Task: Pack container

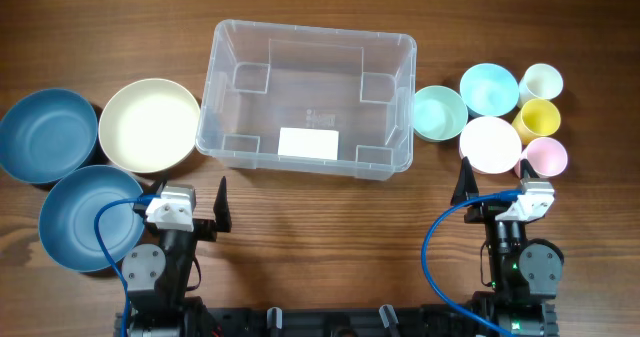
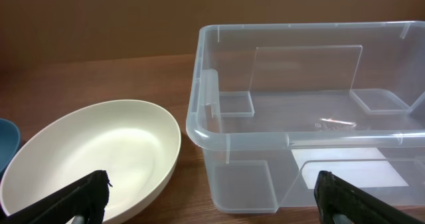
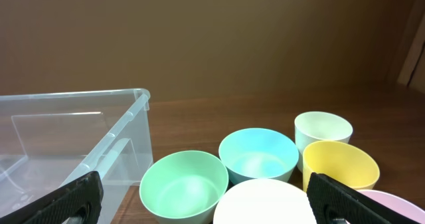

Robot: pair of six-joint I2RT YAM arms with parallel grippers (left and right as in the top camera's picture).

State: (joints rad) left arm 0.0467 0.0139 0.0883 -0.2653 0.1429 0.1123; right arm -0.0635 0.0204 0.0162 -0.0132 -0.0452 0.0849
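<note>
The clear plastic container (image 1: 225, 97) stands empty at the table's middle back, a white label on its base; it also shows in the left wrist view (image 2: 212, 127) and the right wrist view (image 3: 126, 127). Left of it lie a cream bowl (image 1: 148, 125) and two blue bowls (image 1: 42, 132), (image 1: 85, 217). Right of it stand a green bowl (image 1: 439, 112), a light blue bowl (image 1: 488, 88), a white bowl (image 1: 489, 144) and cream (image 1: 541, 81), yellow (image 1: 537, 118) and pink (image 1: 546, 157) cups. My left gripper (image 1: 190, 205) and right gripper (image 1: 495, 189) are open and empty near the front edge.
The cream bowl (image 2: 93, 154) lies just ahead of the left fingers. The green bowl (image 3: 182, 184), light blue bowl (image 3: 257, 152), white bowl (image 3: 265, 201) and yellow cup (image 3: 340, 163) crowd ahead of the right fingers. Bare wood lies between the arms.
</note>
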